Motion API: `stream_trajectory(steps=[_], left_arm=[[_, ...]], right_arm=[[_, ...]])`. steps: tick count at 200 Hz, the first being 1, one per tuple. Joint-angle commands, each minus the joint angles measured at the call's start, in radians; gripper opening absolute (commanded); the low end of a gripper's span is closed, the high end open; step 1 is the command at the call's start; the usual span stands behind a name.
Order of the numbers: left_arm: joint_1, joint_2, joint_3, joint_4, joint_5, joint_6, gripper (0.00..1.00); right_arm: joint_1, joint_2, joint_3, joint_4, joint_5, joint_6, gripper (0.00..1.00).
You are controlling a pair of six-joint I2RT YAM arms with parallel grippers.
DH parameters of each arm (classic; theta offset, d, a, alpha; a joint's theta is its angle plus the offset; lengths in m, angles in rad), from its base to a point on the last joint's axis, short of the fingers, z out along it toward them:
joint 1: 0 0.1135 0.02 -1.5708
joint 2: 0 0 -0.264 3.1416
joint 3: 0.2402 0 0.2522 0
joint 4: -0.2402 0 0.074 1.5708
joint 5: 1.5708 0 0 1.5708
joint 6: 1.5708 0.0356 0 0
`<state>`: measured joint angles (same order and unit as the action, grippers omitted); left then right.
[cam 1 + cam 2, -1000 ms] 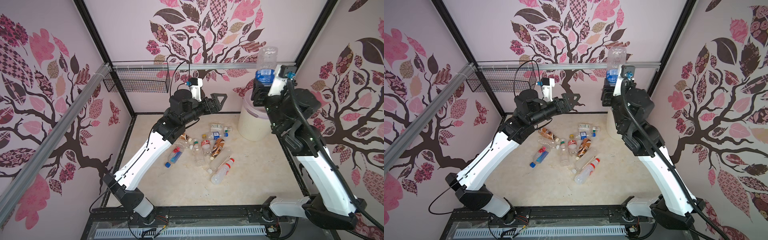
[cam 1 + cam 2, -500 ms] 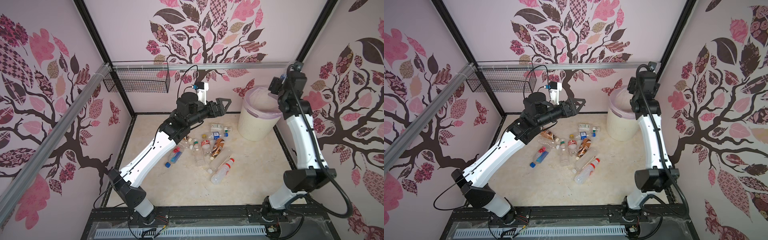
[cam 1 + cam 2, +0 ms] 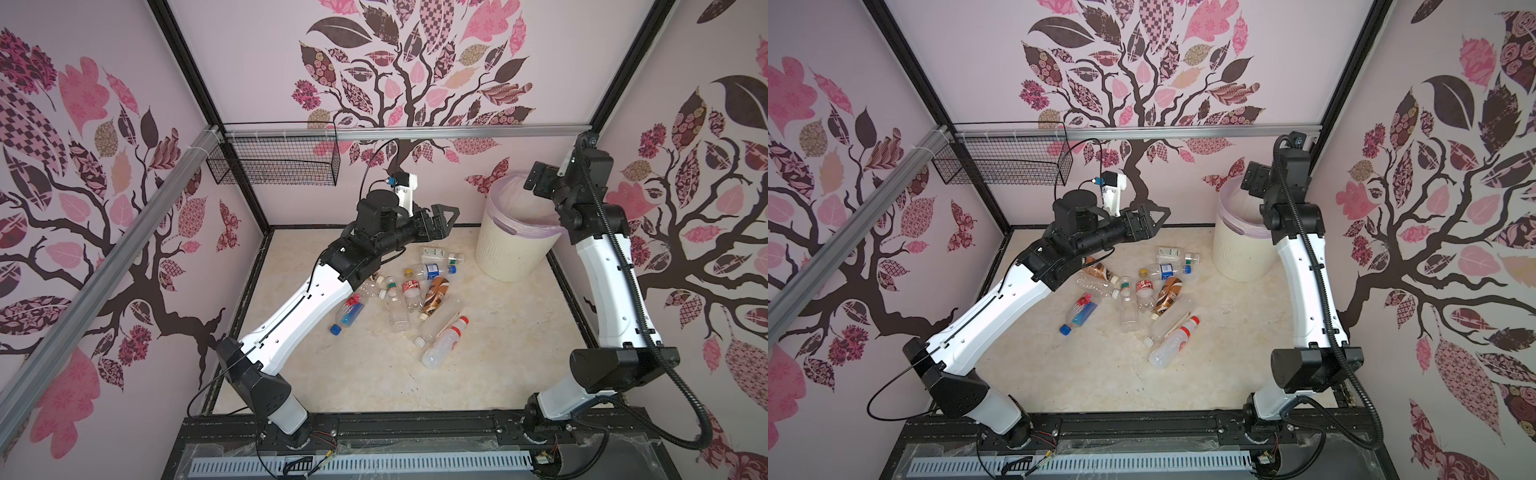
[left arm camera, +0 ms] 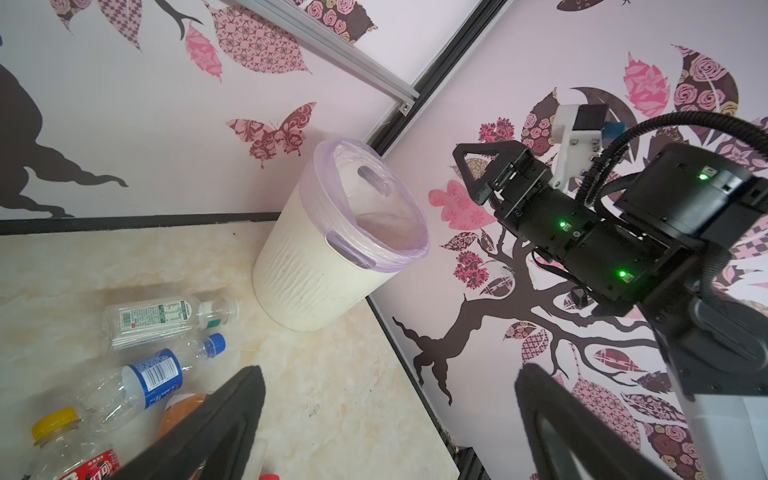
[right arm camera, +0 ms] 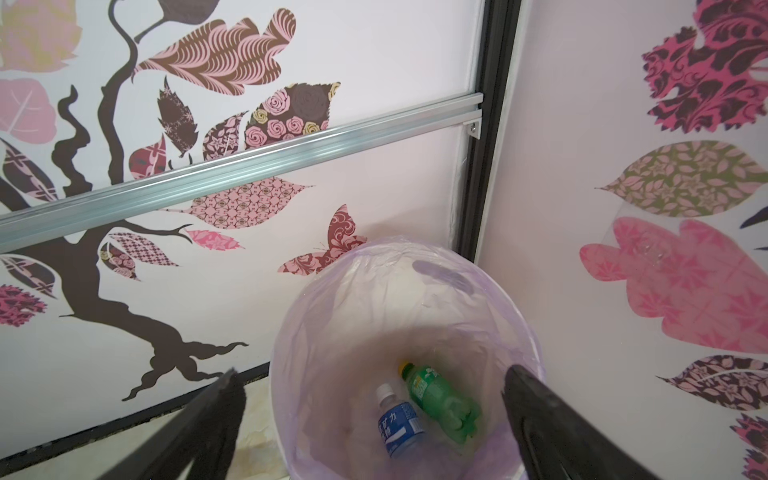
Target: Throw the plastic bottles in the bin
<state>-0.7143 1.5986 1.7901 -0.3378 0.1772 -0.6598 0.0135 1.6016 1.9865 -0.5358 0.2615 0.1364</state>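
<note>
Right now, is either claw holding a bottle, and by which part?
Nothing is held: left gripper and right gripper are both open and empty.

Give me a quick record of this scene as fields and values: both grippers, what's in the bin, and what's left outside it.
left gripper: open, holding nothing, raised and aimed toward the bin
right gripper: open, holding nothing, above the bin's mouth
bin: upright in the far right corner
in the bin: blue-label bottle and green bottle, lying at the bottom
floor bottles: roughly eleven, lying in a loose cluster between the arms
task status: unfinished
</note>
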Motion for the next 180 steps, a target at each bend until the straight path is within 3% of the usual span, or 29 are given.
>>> stream_trajectory(steps=[1, 61, 113, 180], left_arm=[[0.0, -0.026, -0.05, -0.013, -0.005, 0.006, 0.98], [0.0, -0.052, -0.089, -0.065, -0.027, 0.03, 0.98], [0.009, -0.068, -0.125, -0.114, -0.042, 0.052, 0.98], [0.057, -0.07, -0.151, -0.133, -0.005, 0.046, 0.98]], right_arm=[[0.004, 0.044, -0.024, -0.056, -0.081, -0.001, 0.99], [0.13, 0.231, 0.083, -0.166, -0.052, -0.118, 0.95], [0.139, 0.413, 0.256, -0.217, -0.008, -0.173, 0.81], [0.139, 0.501, 0.328, -0.211, -0.012, -0.207, 0.54]])
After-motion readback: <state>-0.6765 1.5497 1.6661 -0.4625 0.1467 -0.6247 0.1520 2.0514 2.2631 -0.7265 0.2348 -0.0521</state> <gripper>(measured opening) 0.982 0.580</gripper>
